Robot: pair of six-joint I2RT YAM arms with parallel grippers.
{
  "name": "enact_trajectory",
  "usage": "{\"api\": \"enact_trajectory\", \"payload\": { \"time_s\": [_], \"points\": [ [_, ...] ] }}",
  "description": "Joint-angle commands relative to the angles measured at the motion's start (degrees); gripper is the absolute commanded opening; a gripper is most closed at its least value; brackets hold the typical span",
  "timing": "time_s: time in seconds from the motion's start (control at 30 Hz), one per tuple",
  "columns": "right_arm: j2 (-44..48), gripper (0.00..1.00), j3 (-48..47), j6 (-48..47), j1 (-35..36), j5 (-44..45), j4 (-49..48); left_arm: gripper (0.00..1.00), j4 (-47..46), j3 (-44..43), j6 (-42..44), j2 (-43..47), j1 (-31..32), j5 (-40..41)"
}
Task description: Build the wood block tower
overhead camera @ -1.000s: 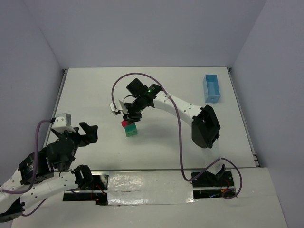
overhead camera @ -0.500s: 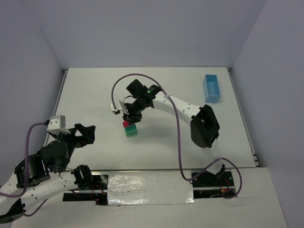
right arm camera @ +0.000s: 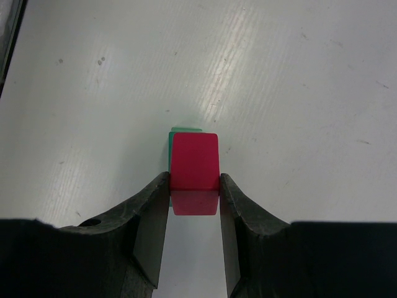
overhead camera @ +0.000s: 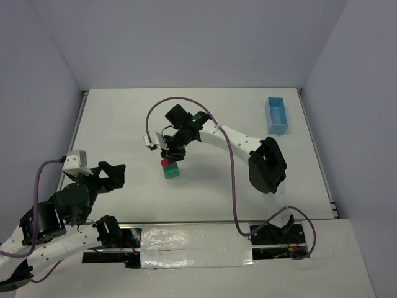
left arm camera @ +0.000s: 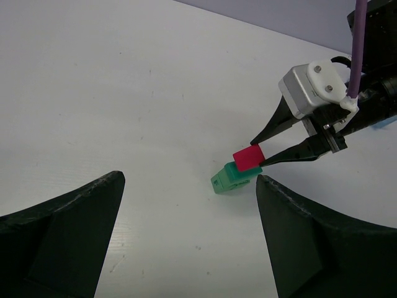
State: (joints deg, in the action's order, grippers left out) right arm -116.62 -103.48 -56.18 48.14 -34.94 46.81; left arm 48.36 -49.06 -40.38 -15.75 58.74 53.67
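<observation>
Surface (overhead camera: 124, 124): white and walled, carrying everything. The tower is going up mid-surface, slightly left of centre.

Right arm (overhead camera: 242, 143): reaching from its near-right base across to the tower site. Judging that it comes in from the far side so the fingers can drop over the stack from above.

Left arm (overhead camera: 62, 211): sitting folded at near left, well apart from the stack. It is probably keeping out of the way while its camera looks on.

Box (overhead camera: 276, 115): light blue, lying at far right, taking no part.

Left end effector (left arm camera: 186, 242): gaping wide and gripping nothing.

Right end effector (right arm camera: 194, 186): pinching the red block, jaws narrowed to its width and pressing on two opposite sides. That is leaving the block's underside free for seating.

Green blocks (left arm camera: 226, 180): lying on the surface as the tower's base, directly beneath the red block.

Red block (right arm camera: 194, 162): appearing to touch the green top, lined up over it with green showing plainly on the near side. Cannot tell whether its weight is resting there. Judging this the capping step, with release waiting on a square seat, since a skewed let-go could tip the roof off.
</observation>
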Motion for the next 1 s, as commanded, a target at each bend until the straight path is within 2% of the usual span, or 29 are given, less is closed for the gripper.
{"api": "enact_trajectory", "payload": {
  "time_s": [0.0, 0.97],
  "points": [
    [0.78, 0.12, 0.39, 0.02, 0.38, -0.92, 0.04, 0.99, -2.30, 0.19, 1.88, -0.34, -0.12, -0.32],
    [-0.28, 0.20, 1.09, 0.28, 0.90, -1.01, -1.19, 0.99, -3.01, 0.45, 2.50, -0.16, -0.12, -1.64]
  ]
}}
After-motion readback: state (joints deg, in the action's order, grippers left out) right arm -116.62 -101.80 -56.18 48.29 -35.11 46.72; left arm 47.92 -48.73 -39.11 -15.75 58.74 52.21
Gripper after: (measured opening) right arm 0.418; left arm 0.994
